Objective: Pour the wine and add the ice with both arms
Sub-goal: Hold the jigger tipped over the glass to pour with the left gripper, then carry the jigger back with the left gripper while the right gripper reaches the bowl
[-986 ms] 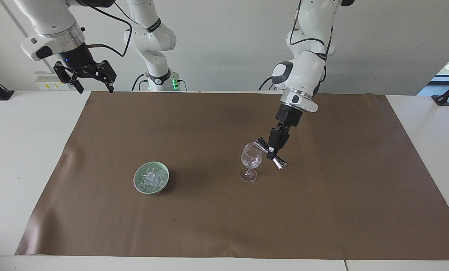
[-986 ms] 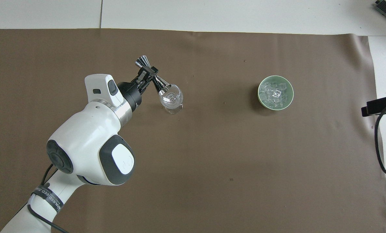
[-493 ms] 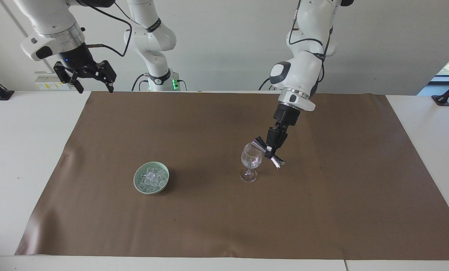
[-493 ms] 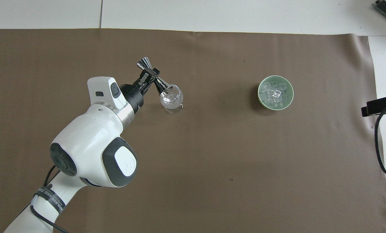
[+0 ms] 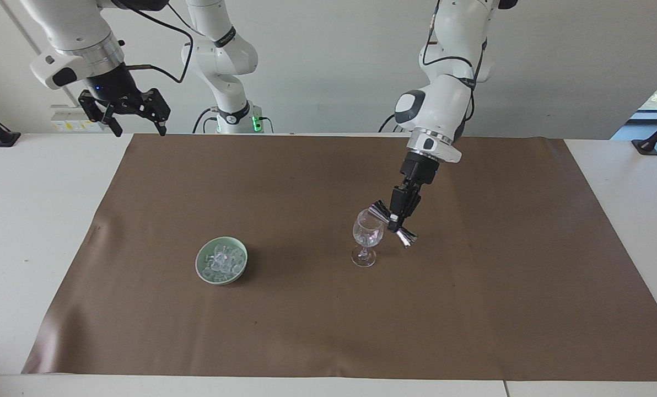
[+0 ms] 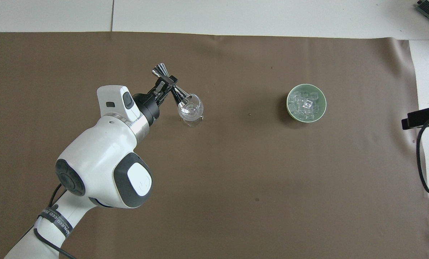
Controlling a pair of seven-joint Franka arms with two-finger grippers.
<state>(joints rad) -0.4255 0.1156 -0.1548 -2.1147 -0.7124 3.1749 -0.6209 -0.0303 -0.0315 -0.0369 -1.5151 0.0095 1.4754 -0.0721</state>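
White wall and a white table (image 5: 42, 231) framed the scene, with a brown mat (image 5: 472, 309) spread over most of the tabletop. On that mat the ice (image 5: 222, 261) lay heaped in a small green bowl (image 5: 203, 272), toward the right arm's end of the table: many small, clear, glassy cubes, piled loosely and filling the bowl close to its rim. Well apart from the bowl, toward the left arm's end, a clear stemmed glass (image 5: 367, 236) stood upright on the mat. Over its rim the left claw (image 5: 396, 219) was clamped shut on the waist of a silver double-cone jigger (image 5: 394, 223), whose long axis was tilted so that one cone dipped toward the mouth of the glass while the other pointed up and away from it; this looked like the pouring step, and whether liquid was running could not be made out. The right claw (image 5: 136, 125) hung with its fingers spread wide and empty above the mat's side edge at its own end, waiting. From there the bowl of ice lay farther from the robots and toward the middle of the table, so the right arm was plainly the closer one for picking cubes, and it would then have to carry them across to the glass.
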